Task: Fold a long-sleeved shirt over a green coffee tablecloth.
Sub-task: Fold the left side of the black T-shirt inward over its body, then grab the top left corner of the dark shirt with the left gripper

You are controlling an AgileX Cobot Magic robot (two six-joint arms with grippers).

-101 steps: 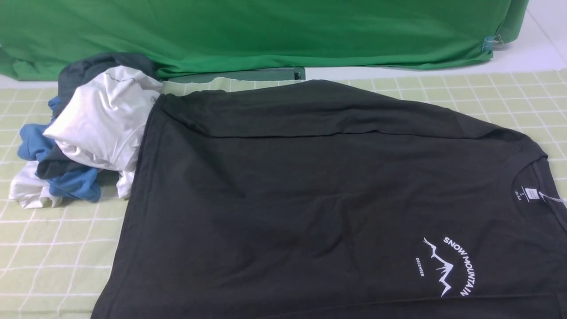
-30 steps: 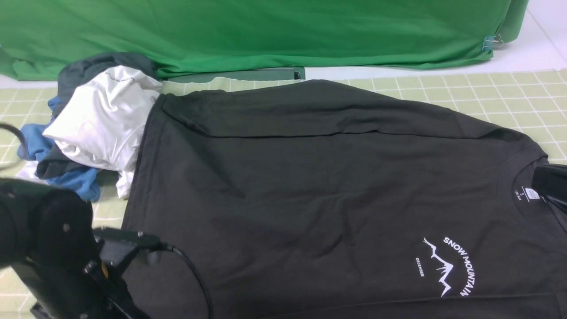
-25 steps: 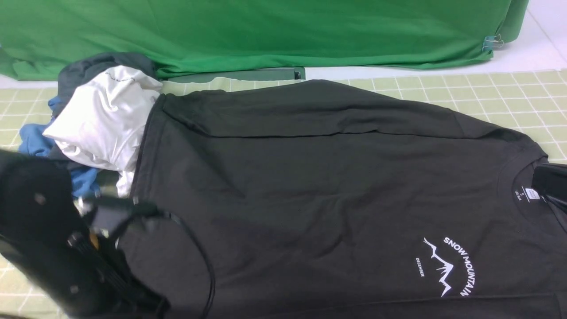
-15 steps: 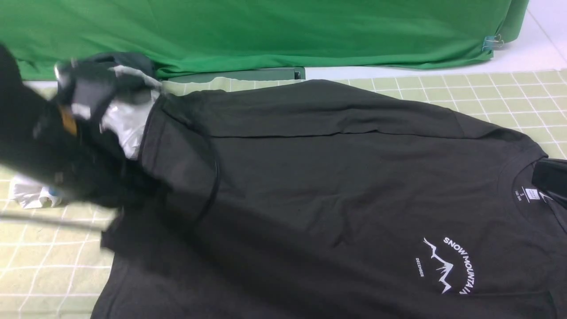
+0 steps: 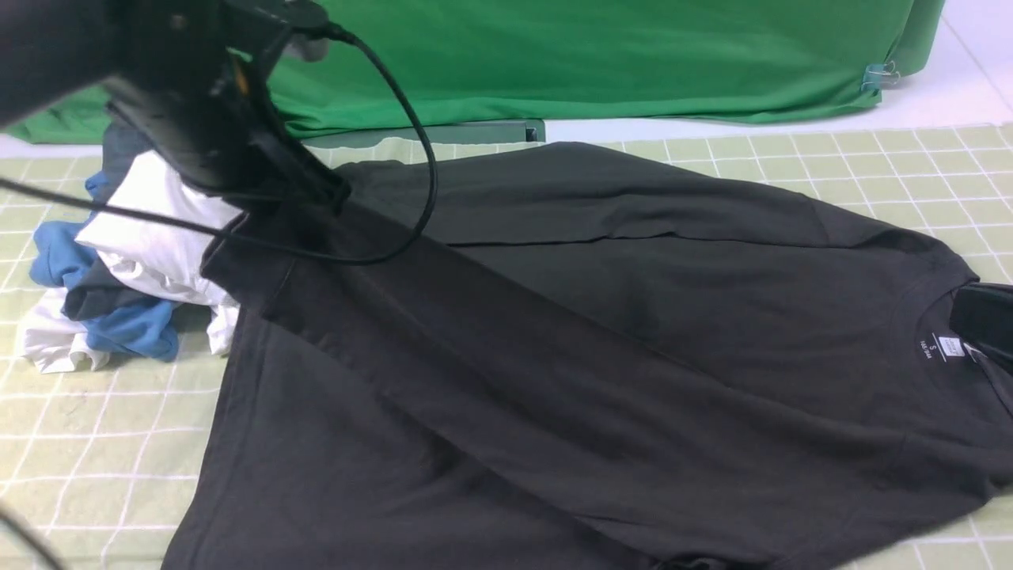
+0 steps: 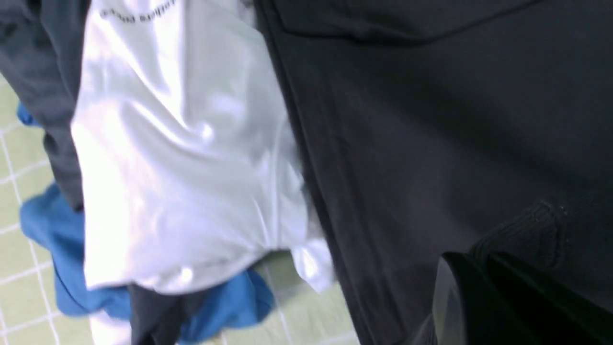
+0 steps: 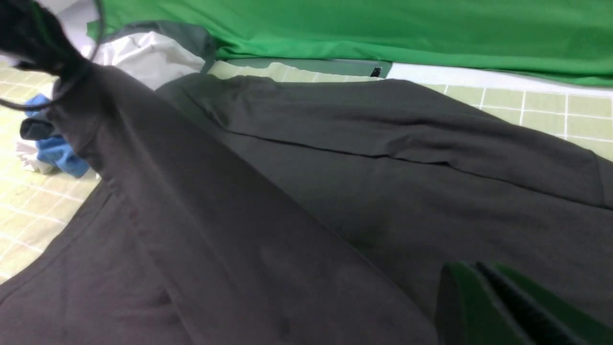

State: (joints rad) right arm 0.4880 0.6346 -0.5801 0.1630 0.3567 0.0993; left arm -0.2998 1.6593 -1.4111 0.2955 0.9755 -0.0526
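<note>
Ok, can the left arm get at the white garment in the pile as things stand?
Probably not yet: the left gripper hangs close to the white garment, but it is shut on the black shirt's sleeve.

**Laundry heap at the left, green drape across the back**

Over on the left sat a crumpled pile of clothes. A white garment (image 5: 158, 237) rode on top, bright and creased. A blue garment (image 5: 127, 328) spilled out low at the near side, with a grey garment (image 5: 99, 297) wedged between them. Across the far side hung a deep green fabric (image 5: 593, 55), plain and unlined, and a small metal clip (image 5: 878, 77) pinched its far right corner. Below its hem lay a flat dark green strip (image 5: 475, 133), and bare white surface (image 5: 950, 99) showed far right.
</note>
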